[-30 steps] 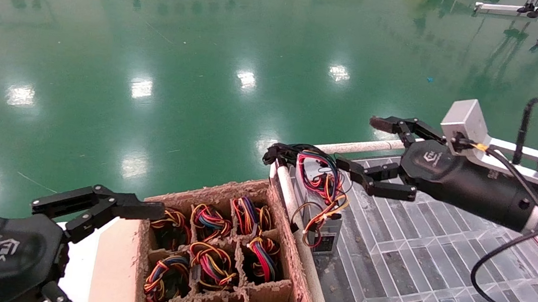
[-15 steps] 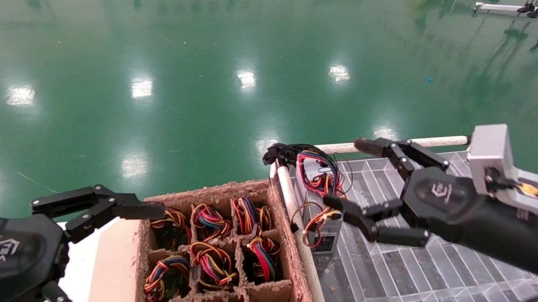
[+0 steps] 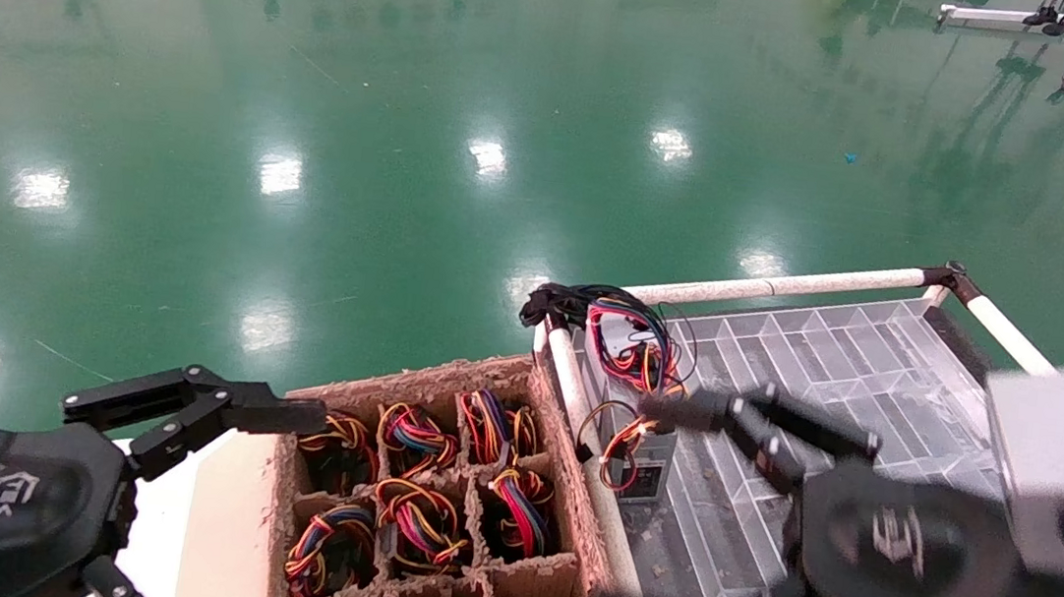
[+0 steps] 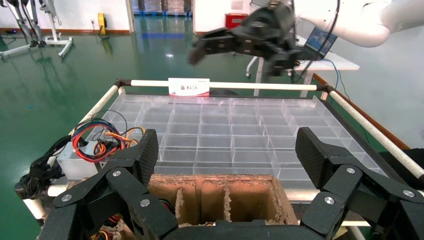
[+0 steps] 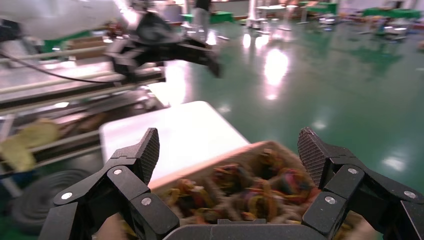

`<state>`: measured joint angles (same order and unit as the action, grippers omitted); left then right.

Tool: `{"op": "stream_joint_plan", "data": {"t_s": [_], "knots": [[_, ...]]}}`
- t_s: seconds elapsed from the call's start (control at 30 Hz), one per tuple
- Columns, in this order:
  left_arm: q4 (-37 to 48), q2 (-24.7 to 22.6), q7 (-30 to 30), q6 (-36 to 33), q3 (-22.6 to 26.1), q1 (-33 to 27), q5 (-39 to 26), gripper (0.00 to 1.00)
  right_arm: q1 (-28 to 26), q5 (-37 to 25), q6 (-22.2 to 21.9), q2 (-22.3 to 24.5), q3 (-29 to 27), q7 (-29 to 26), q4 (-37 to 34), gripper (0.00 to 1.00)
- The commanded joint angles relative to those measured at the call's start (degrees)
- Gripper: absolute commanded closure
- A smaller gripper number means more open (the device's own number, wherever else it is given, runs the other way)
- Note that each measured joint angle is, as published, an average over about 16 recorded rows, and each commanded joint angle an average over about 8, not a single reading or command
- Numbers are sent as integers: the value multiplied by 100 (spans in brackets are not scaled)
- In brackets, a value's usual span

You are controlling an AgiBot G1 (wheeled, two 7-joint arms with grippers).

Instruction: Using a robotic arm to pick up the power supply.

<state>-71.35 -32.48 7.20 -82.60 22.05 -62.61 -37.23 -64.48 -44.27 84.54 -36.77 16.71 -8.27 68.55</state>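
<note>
The power supply (image 3: 649, 467), a small grey box with a dark end label, lies at the far-left corner of the clear grid tray (image 3: 843, 346), trailing red, orange and yellow wires. It also shows in the left wrist view as a grey box (image 4: 74, 161) under a wire loop. My right gripper (image 3: 648, 509) is open and blurred, hanging just right of and above the power supply, apart from it. In its own view the right gripper (image 5: 227, 150) looks down on wire bundles. My left gripper (image 3: 287, 515) is open and empty at the lower left, over the cardboard box.
A cardboard divider box (image 3: 431, 510) holds several coloured wire bundles, left of the tray's white rail (image 3: 579, 412). A second wire bundle (image 3: 631, 344) sits at the tray's far-left corner. A white table (image 5: 170, 132) lies beside the box. Green floor surrounds everything.
My right gripper has swung nearer over the tray, still close to the power supply, staying open. The left arm has not moved.
</note>
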Motion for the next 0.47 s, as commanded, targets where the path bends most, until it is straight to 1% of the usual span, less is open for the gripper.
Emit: {"op": "stream_joint_plan", "data": {"t_s": [0.03,0.2,0.3,0.47], "knots": [[0,0,0,0,0,0,0,0,138,113,54,83,-33,-119,236,0],[0,0,0,1,0,1,1,0,359,306,145,214,-85,-284,635,0],[1,0,0,1,-1,1,1,0,412,359,168,246,-101,-313,730,0],[1,0,0,1,-1,1,1,0,394,347,161,236,-103,-296,688,0]]}}
